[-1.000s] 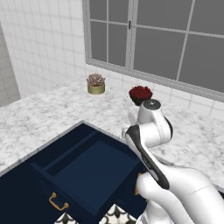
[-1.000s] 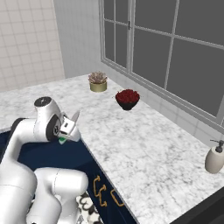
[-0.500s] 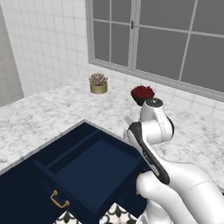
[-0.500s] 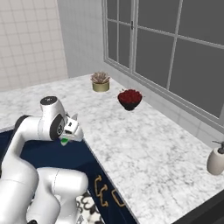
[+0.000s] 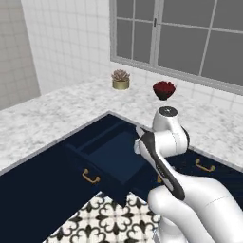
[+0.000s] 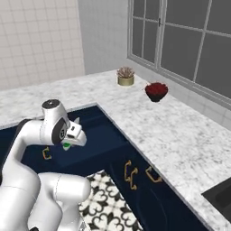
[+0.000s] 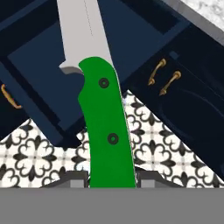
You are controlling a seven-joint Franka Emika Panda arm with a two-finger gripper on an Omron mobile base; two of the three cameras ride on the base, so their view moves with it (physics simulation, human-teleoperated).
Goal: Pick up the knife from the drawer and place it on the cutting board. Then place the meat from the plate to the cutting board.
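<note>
My gripper [image 7: 111, 177] is shut on the knife's bright green handle [image 7: 107, 127], and the silver blade [image 7: 78, 30] points away from the hand. The knife hangs over the open navy drawer [image 7: 39, 65] and the patterned floor. In the left base view the drawer [image 5: 111, 159] stands pulled out with its brass pull [image 5: 90, 177] on the front, and my arm [image 5: 166, 137] is just to its right. A bit of the green knife [image 6: 66, 145] shows under the hand in the right base view. The cutting board and the plate are out of view.
A dark bowl of red pieces [image 5: 163, 89] and a small potted plant [image 5: 120, 80] stand on the marble counter [image 6: 180, 135] by the window. Shut navy cabinet fronts with brass handles [image 7: 164, 78] run right of the drawer. A dark hob [image 6: 221, 194] is at far right.
The whole scene has shifted in both base views, so the base has moved back from the counter and more floor shows. The knife stays held in the gripper.
</note>
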